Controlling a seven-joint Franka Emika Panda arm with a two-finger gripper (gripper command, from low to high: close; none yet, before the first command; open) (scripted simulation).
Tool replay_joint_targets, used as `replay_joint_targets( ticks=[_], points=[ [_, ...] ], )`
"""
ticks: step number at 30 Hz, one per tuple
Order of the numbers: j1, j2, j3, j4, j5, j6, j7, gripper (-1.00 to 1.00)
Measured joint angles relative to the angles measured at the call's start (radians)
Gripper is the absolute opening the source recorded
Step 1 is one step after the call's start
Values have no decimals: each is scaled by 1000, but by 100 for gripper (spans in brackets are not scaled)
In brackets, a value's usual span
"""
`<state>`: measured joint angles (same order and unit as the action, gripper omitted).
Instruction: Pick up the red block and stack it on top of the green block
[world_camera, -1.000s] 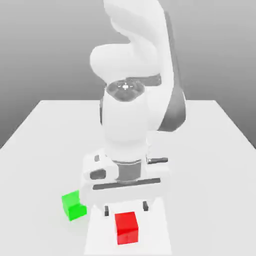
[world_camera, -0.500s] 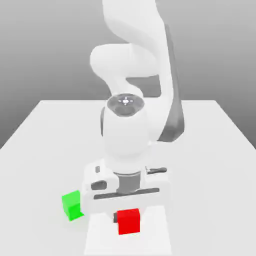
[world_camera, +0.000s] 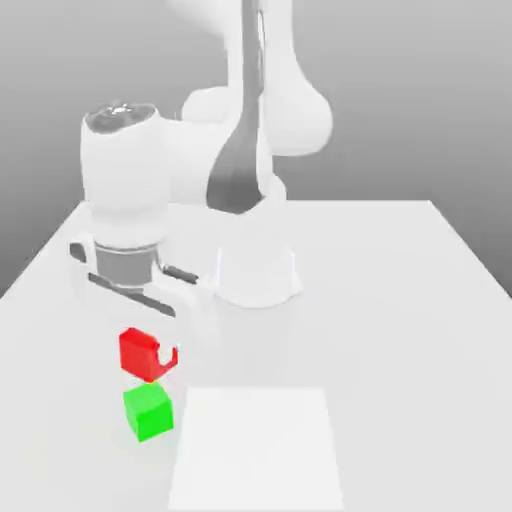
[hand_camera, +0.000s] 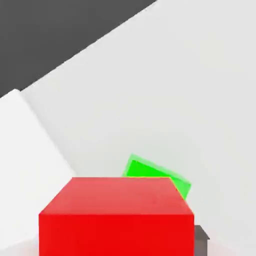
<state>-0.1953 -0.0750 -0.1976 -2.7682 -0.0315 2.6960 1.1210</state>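
Observation:
The red block (world_camera: 143, 352) hangs in the air with my gripper (world_camera: 147, 352) shut on it, at the exterior view's left. It is tilted slightly and sits just above the green block (world_camera: 148, 412), with a small gap between them. The green block rests on the white table (world_camera: 400, 300). In the hand view the red block (hand_camera: 117, 215) is close in front, and the green block (hand_camera: 167, 176) peeks out from behind its edge, lying on the table below.
A brighter white square patch (world_camera: 255, 445) lies on the table at the front middle. The arm's round base (world_camera: 257, 275) stands behind it, near the table's centre. The table's left edge runs well away from the blocks.
The gripper closed on the red block at the front middle, lifted it off the table and carried it to the exterior view's left, over the green block.

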Motion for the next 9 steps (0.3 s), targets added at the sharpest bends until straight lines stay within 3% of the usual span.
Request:
replay_joint_targets(
  ticks=[5,6,9],
  points=[
    [-3,157,19,3,89,150,-53,-100],
    [-7,181,25,4,102,173,-62,100],
    [-7,181,25,4,102,173,-62,100]
  ],
)
